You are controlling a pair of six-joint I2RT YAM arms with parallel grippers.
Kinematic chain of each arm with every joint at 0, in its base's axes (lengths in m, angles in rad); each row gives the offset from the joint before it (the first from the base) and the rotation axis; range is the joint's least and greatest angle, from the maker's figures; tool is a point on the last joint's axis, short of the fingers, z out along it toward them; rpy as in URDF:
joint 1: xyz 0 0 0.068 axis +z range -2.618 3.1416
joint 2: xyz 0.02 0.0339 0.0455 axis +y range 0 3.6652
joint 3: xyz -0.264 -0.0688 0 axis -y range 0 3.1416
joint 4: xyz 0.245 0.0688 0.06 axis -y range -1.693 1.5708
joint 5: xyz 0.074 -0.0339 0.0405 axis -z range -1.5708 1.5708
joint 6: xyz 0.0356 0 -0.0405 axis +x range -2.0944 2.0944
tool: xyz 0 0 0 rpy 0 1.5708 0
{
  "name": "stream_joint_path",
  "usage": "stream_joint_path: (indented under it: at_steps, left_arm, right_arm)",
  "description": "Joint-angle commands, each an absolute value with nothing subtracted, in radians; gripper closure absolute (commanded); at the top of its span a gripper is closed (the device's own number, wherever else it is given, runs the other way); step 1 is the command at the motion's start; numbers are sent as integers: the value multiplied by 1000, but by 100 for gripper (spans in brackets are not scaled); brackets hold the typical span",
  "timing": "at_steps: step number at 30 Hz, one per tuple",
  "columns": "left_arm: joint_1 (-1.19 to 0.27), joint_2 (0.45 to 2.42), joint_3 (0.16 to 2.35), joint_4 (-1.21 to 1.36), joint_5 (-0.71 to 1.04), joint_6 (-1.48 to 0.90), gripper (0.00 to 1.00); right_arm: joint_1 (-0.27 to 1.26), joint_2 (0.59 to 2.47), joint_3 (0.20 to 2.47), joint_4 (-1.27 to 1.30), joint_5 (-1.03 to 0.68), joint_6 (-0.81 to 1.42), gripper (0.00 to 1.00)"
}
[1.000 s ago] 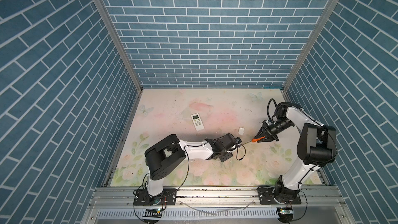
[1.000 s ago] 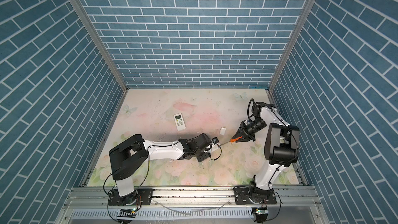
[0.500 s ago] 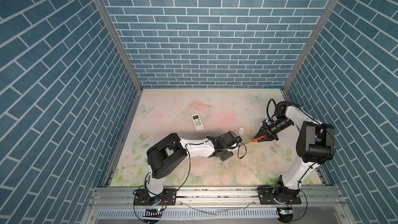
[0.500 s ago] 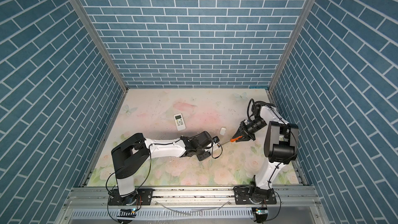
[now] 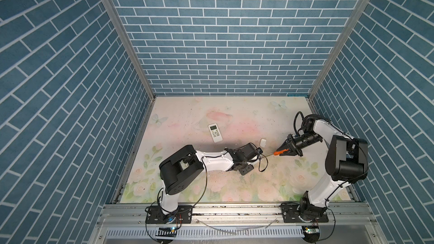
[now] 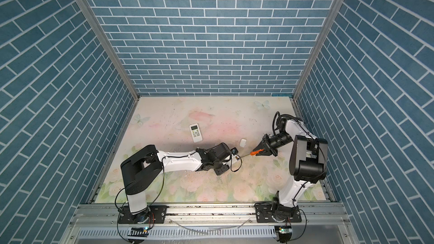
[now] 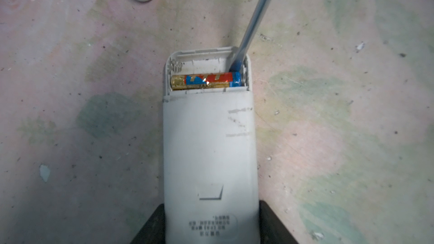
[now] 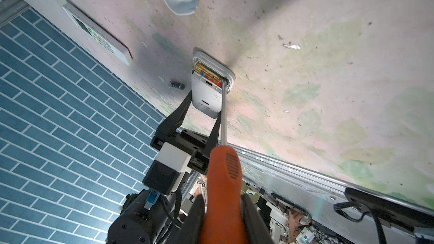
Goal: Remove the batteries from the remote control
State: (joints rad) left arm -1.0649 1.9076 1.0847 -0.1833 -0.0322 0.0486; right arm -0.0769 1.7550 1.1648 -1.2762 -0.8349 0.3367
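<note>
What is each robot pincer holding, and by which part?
The left pincer grips the white remote by its two long sides, near the closed end. The right pincer grips the screwdriver by its orange handle.

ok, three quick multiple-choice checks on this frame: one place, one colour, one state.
1. The screwdriver tip is:
A) in mid-air
B) inside the remote's battery bay
C) under the remote
2. Its handle is:
A) green
B) black
C) orange
3. The bay is:
A) covered
B) open and empty
C) open with a battery inside

B: in the left wrist view the shaft ends at the battery's blue end.
C: the handle in the right gripper is orange.
C: there is no cover over the bay and the battery lies bare in it.
</note>
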Motion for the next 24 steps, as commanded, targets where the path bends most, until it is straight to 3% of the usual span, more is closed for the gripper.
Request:
stream_joint_path:
  at_steps: [1, 24]
  left_arm:
    - [-1097, 2105, 971, -270, 44, 147, 62]
    - [-1123, 2116, 954, -233, -15, 124, 62]
  right_arm:
    - [12, 1810, 1103, -1176, -874, 368, 100]
    - [7, 1718, 951, -1048, -1070, 550, 100]
